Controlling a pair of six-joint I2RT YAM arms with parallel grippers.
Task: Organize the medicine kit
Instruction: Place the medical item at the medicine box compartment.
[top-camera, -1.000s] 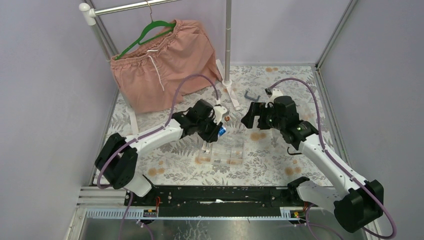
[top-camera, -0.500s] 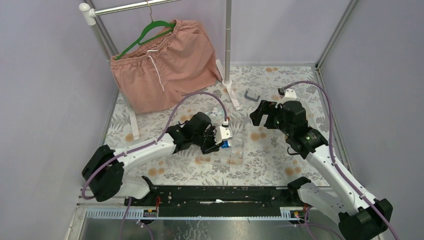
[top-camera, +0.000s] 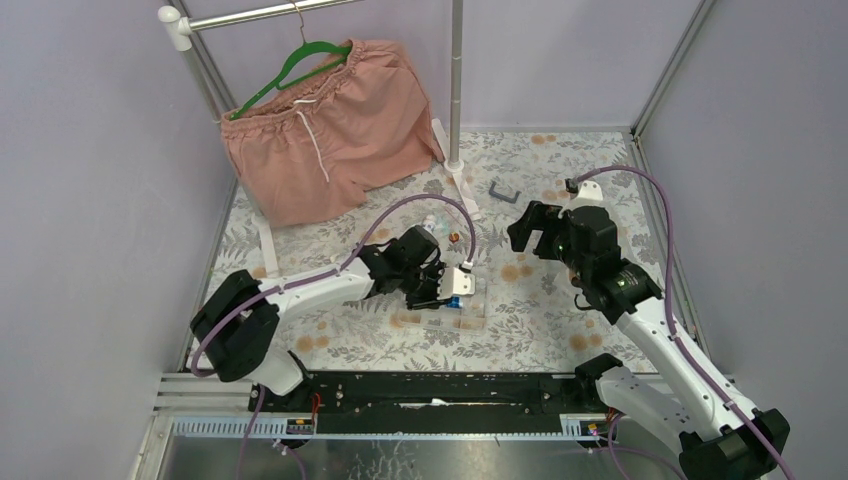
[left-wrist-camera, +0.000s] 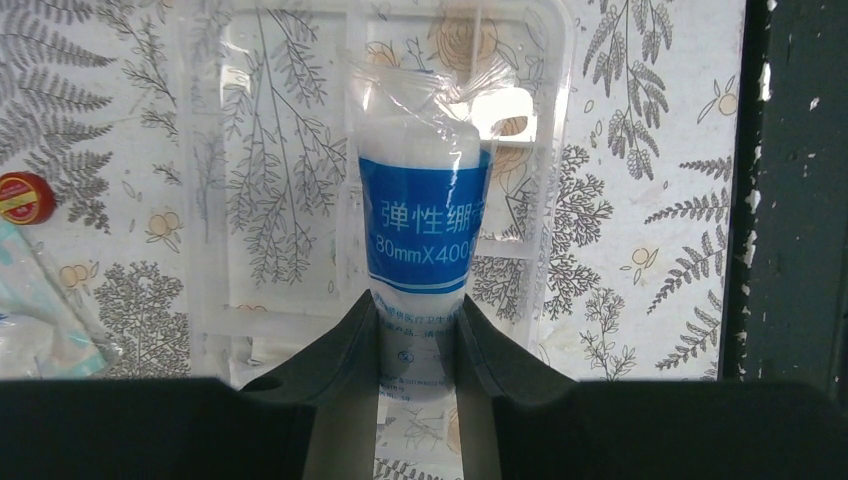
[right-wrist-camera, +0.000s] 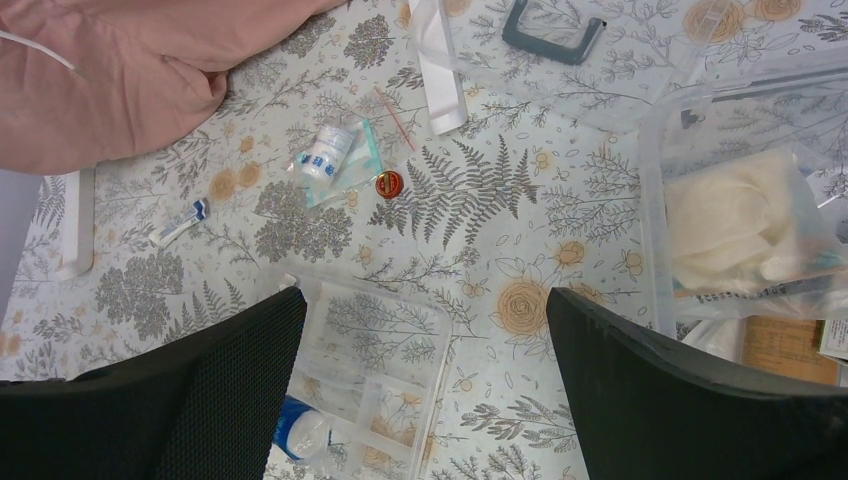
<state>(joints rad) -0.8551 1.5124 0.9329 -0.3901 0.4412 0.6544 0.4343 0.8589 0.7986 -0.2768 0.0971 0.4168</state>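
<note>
Here the left arm stretches from the lower left of the top view toward the centre, forearm low and wrist tipped down, so the left gripper (top-camera: 452, 290) hangs over the clear tray (top-camera: 472, 318). Its jaws stand narrow, pinching a roll (top-camera: 454, 299) with a blue band. The right arm rises from the lower right, elbow bent, and carries the right gripper (top-camera: 533, 222) high at the upper right of centre, jaws wide apart and holding nothing.

The left wrist view gives what the top view cannot: the roll (left-wrist-camera: 424, 215) is wrapped in clear film, held by its lower end between the fingers (left-wrist-camera: 350, 345), and it points up the frame over the tray's (left-wrist-camera: 260, 200) compartments. A red cap (left-wrist-camera: 22, 196) lies at the left edge.

The right wrist view looks down between its own wide fingers (right-wrist-camera: 200, 390). At the right edge it shows the clear box (right-wrist-camera: 655, 190) with white gauze inside, which the top view does not make out. The black handle (right-wrist-camera: 553, 30) lies at the top, a sachet (right-wrist-camera: 332, 155) and the cap (right-wrist-camera: 389, 184) lie in the upper middle, and the shorts (right-wrist-camera: 110, 70) fill the upper left. At the bottom the roll (right-wrist-camera: 300, 432) sits over the tray's (right-wrist-camera: 400, 330) lower left.
</note>
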